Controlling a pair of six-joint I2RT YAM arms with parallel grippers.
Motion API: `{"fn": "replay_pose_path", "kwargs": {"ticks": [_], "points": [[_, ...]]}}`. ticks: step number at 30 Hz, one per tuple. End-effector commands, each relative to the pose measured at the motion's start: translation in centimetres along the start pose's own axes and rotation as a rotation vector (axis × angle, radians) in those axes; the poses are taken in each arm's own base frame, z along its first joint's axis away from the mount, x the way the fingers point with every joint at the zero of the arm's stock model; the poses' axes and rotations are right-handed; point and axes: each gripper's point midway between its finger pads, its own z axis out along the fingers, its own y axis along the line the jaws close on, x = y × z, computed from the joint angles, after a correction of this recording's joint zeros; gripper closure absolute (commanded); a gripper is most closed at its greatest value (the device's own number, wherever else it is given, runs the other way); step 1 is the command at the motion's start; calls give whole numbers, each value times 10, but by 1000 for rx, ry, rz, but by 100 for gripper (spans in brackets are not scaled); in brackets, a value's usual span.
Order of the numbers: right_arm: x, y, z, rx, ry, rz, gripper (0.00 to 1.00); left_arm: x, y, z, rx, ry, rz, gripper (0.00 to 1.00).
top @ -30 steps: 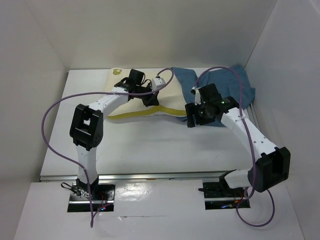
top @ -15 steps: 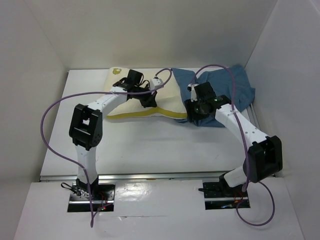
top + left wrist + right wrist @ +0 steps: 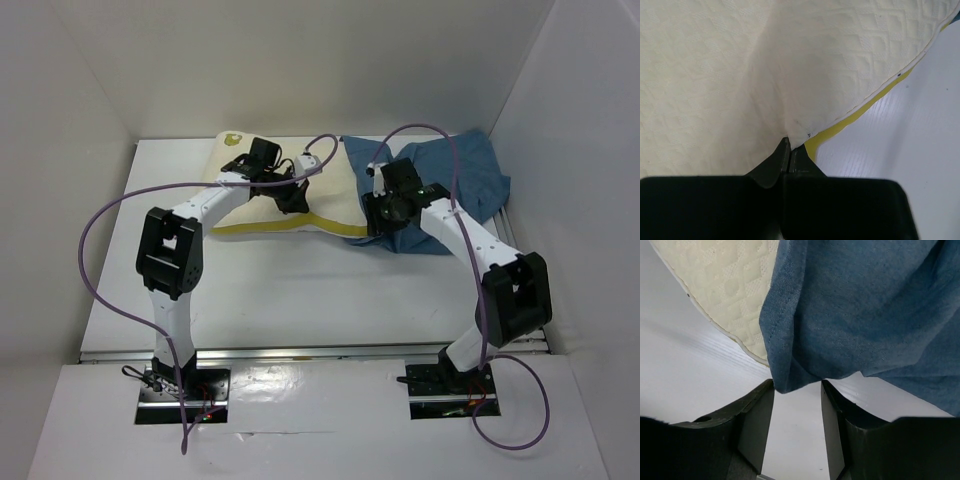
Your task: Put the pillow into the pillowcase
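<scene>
The cream pillow point(image 3: 335, 190) lies at the back of the white table point(image 3: 300, 290), its yellow edge band point(image 3: 855, 117) facing the front. My left gripper point(image 3: 292, 200) is shut on the pillow's point(image 3: 740, 65) cloth just above that band, pinching a raised fold point(image 3: 790, 150). The blue pillowcase point(image 3: 470, 180) lies crumpled to the right, and its left edge overlaps the pillow's right end. My right gripper point(image 3: 378, 226) is at that edge. Its jaws stand apart, with a hanging fold of pillowcase point(image 3: 865, 305) between the fingertips point(image 3: 797, 385), beside the pillow point(image 3: 725, 285).
White enclosure walls stand at the left point(image 3: 60, 150), back and right point(image 3: 570, 150). Purple cables point(image 3: 110, 210) loop off both arms. A metal rail point(image 3: 300, 352) runs along the table's near edge. Bare table point(image 3: 690, 365) lies under the right gripper.
My right arm swung left and back to the pillowcase's left edge, and its jaws narrowed around the fold. My left gripper, still pinching the pillow, shifted slightly left.
</scene>
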Motion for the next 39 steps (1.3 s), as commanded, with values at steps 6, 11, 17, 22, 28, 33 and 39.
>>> {"fn": "replay_pose_path", "kwargs": {"ticks": [6,11,17,22,28,33,39], "points": [[-28,7,3,-41,-74,-17,49,-22,-1,-16,-7,-61,21,100],[-28,6,13,-41,-70,-27,62,-25,1,-18,-19,-63,17,100],[-39,20,10,-121,-83,-42,100,-27,1,-21,-38,-62,-15,100],[-55,52,-8,-207,-91,-73,100,-32,5,-16,-51,-78,-103,100],[-65,116,-40,-344,-81,-163,100,-37,13,-11,-80,-102,-200,100],[-73,132,-51,-393,-80,-181,100,-47,15,-11,-88,-142,-245,100],[-55,149,-50,-474,-22,-184,100,-55,16,-9,-88,-173,-327,100]]}}
